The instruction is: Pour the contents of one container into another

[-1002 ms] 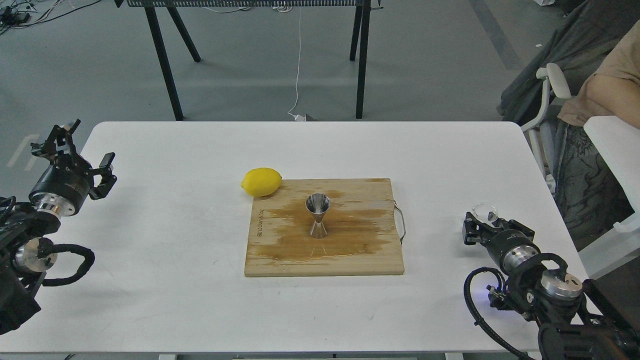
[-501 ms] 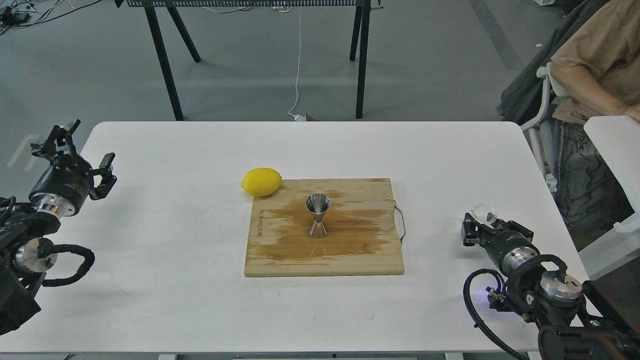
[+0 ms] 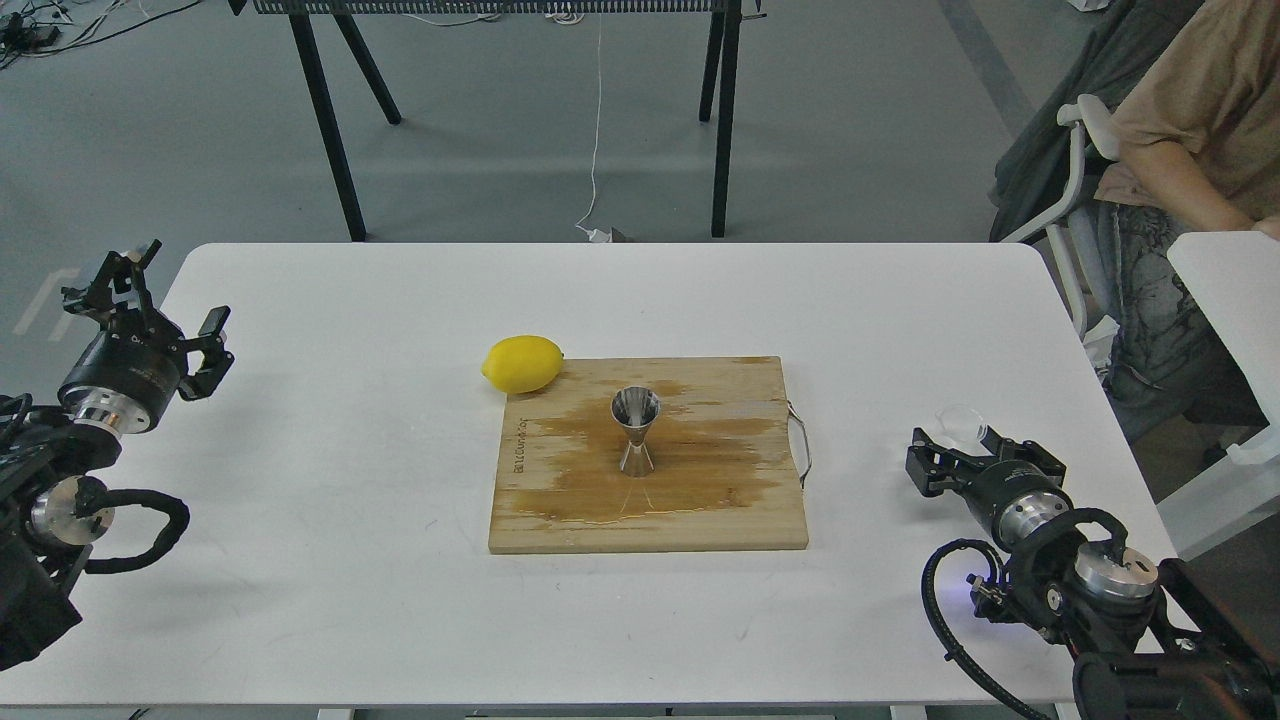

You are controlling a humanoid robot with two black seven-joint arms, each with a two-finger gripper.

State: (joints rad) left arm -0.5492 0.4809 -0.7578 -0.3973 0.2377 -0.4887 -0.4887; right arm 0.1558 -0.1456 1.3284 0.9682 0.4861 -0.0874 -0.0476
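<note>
Head view: the small clear transparent cup sits on the white desk near its right edge, just beyond the right end effector. The black fingers are spread, one on either side below the cup, and appear released rather than clamped on it; whether they touch the glass cannot be told. The cup looks upright, and its contents cannot be made out.

The shiny stainless-steel hourglass jigger stands upright in the middle of the wooden cutting board, well apart from the cup and to its left. Its vertical axis puts the open upper cone facing up; whether liquid is inside is unclear. The board around it carries a broad dark wet stain.

A yellow lemon lies touching the board's far left corner.

The left end effector hovers at the desk's left edge with its fingers apart, holding nothing, far from both containers.

The right arm is clearly the nearer one to the cup. Any pour would likely call for closing on the cup, then carrying it leftward over the jigger's narrow mouth.
</note>
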